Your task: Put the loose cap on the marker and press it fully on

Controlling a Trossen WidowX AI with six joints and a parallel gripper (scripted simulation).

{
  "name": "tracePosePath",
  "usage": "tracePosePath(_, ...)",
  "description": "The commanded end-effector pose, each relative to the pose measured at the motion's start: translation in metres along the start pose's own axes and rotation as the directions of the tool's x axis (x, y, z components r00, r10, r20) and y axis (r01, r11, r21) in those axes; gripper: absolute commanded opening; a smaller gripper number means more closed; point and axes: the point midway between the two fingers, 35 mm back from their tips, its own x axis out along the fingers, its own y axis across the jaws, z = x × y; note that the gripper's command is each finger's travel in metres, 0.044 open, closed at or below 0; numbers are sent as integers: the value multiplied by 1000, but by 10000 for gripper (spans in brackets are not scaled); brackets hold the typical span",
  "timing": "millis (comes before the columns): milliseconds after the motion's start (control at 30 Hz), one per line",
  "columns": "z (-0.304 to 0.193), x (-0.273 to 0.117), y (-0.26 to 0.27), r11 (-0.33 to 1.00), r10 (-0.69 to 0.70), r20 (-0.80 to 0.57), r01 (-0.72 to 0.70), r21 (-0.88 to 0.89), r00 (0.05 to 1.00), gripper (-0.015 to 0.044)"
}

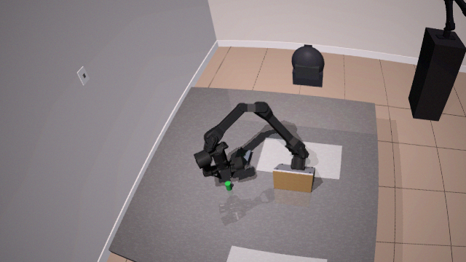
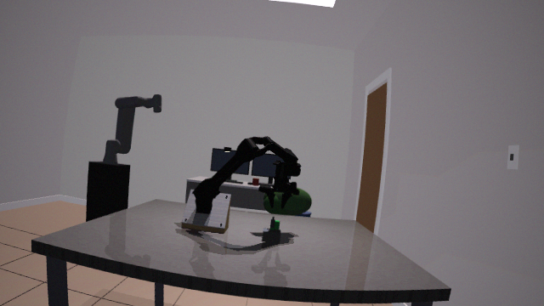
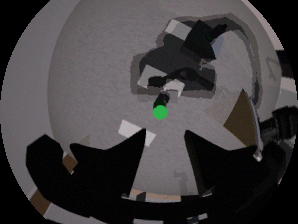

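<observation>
The green cap [image 1: 228, 185] [image 2: 277, 225] [image 3: 160, 112] stands loose on the table. The dark grey holder block [image 1: 249, 156] [image 2: 271, 236] [image 3: 198, 44] is behind it toward the back in the top view, mostly hidden by the arm. The dark marker [image 2: 273, 222] [image 3: 218, 32] stands upright in the block. My gripper [image 2: 278, 206] [image 3: 165, 132] points down, open and empty, with its fingertips above the table and higher than the cap. In the wrist view the cap shows just beyond the gap between the fingertips. In the top view the fingertips are hard to make out.
The arm's wooden base block [image 1: 293, 181] [image 2: 225, 223] stands to the right of the cap in the top view. A white reflection of a ceiling light lies behind the base. The table [image 1: 175, 218] [image 2: 331, 263] ends beside a wall on the left in the top view.
</observation>
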Motion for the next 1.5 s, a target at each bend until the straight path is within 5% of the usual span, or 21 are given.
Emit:
tracePosePath(0,2,-4,3,1000,13,15,-14,20,1000,241)
tracePosePath(167,2,31,4,1000,13,17,-13,21,1000,241)
tracePosePath(1467,6,93,5,1000,13,20,-13,21,1000,241)
